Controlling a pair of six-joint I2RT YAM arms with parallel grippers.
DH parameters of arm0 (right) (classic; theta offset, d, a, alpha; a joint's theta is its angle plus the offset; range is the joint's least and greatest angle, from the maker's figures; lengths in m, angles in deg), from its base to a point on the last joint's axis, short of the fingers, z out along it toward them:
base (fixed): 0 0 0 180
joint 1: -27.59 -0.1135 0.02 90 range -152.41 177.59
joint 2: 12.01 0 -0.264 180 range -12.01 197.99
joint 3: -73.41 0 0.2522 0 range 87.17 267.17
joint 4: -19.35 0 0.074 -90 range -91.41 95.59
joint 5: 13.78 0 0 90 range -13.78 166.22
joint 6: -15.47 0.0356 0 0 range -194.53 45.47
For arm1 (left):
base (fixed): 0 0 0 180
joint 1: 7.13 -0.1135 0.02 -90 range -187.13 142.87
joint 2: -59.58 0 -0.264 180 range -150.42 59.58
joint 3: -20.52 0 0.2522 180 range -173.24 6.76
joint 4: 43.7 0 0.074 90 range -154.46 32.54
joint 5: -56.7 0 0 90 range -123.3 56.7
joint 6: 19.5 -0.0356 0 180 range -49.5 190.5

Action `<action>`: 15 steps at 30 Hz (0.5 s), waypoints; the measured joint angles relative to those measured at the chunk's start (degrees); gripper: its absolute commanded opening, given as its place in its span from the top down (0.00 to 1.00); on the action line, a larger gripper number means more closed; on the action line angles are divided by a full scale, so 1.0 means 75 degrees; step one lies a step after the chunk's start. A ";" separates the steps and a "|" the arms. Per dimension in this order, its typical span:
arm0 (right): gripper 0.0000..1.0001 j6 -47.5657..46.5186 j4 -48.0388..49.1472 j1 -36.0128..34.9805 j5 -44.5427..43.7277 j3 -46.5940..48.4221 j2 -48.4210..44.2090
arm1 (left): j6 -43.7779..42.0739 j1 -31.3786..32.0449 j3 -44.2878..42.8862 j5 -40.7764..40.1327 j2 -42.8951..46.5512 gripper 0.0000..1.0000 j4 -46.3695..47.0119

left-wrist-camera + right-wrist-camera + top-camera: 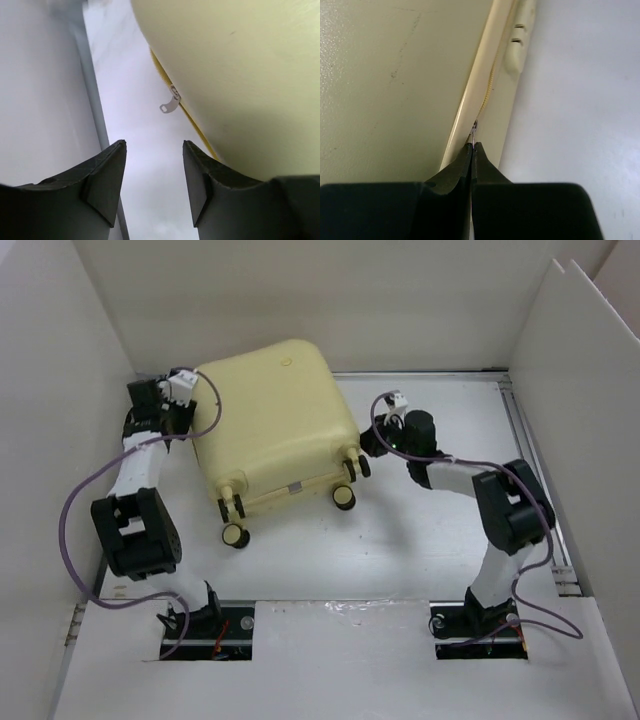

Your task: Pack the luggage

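Item: luggage [275, 425], pale yellow hard shell, shown closed and laid flat on the desk [400, 540], toward 11 o'clock from the desk's middle. Wheels [236, 536] are set along its 6 o'clock edge. The left arm [140, 465] is placed at the 9 o'clock side; its jaws are parted to a middling gap with nothing between them, and a metal left pull [170, 101] hangs on the zip at their 12 o'clock, apart from them. The right arm [500, 510] is placed at the 3 o'clock side; its jaws are pressed together, with the right pull [475, 127] pinched at their tips.
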 measured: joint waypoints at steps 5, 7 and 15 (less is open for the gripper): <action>1.00 -0.0262 -0.0224 -0.0554 -0.1180 -0.2011 -0.1932 | -0.0542 0.1309 -0.2480 0.0280 -0.1751 0.49 0.0321; 1.00 -0.0315 -0.0475 -0.1072 -0.1833 -0.2652 -0.2693 | -0.0822 0.1746 -0.3684 0.0475 -0.2605 0.45 0.0434; 1.00 -0.0029 -0.0941 -0.2882 -0.1909 -0.2853 -0.3048 | 0.0443 0.3418 -0.6365 0.2343 -0.3867 0.12 0.0187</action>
